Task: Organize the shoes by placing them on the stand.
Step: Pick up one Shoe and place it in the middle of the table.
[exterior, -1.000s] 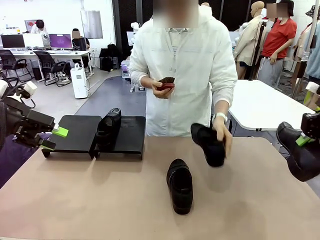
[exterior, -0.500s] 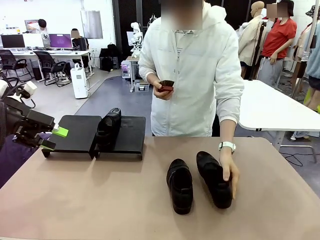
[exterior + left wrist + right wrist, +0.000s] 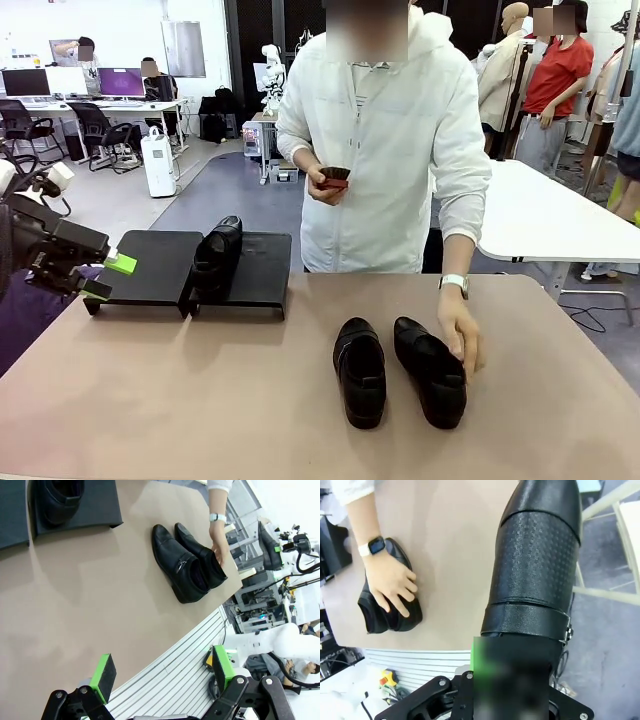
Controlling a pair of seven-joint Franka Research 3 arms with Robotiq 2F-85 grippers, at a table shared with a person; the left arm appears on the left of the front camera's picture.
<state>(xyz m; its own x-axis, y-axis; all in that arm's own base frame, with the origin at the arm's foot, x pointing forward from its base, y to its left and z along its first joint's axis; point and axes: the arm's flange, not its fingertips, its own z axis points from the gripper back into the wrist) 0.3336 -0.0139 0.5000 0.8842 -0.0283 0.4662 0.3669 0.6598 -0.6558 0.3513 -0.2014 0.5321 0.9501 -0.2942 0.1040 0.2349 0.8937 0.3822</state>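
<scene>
The left pincer (image 3: 110,277) hangs released at the left edge of the front view. Its pads are spread wide with nothing between them, just beside the near left corner of the stand (image 3: 155,265). It looks parked there, ready for the next pick. The right pincer (image 3: 512,675) is clenched on a fourth shoe (image 3: 535,555), gripping it at the heel end so the toe points up the right wrist view, over the line where tan counter meets grey floor. My reading is that it holds the shoe clear of the person's arm until the way is free.

The stand sits middle left in the front view as two black platforms side by side. One shoe (image 3: 217,255) is on it, at the left edge of the right-hand platform. That leaves the left platform bare and room beside the shoe for more.

Two shoes wait on the counter (image 3: 180,400) at lower centre-right, side by side and nearly parallel: the inner shoe (image 3: 360,372) and the outer shoe (image 3: 430,372). The person's hand (image 3: 462,340) rests on the outer one, apparently squaring the pair up within the robot's reach. The person's other hand (image 3: 325,180) holds a small dark thing at chest height, and I cannot tell what it is.
</scene>
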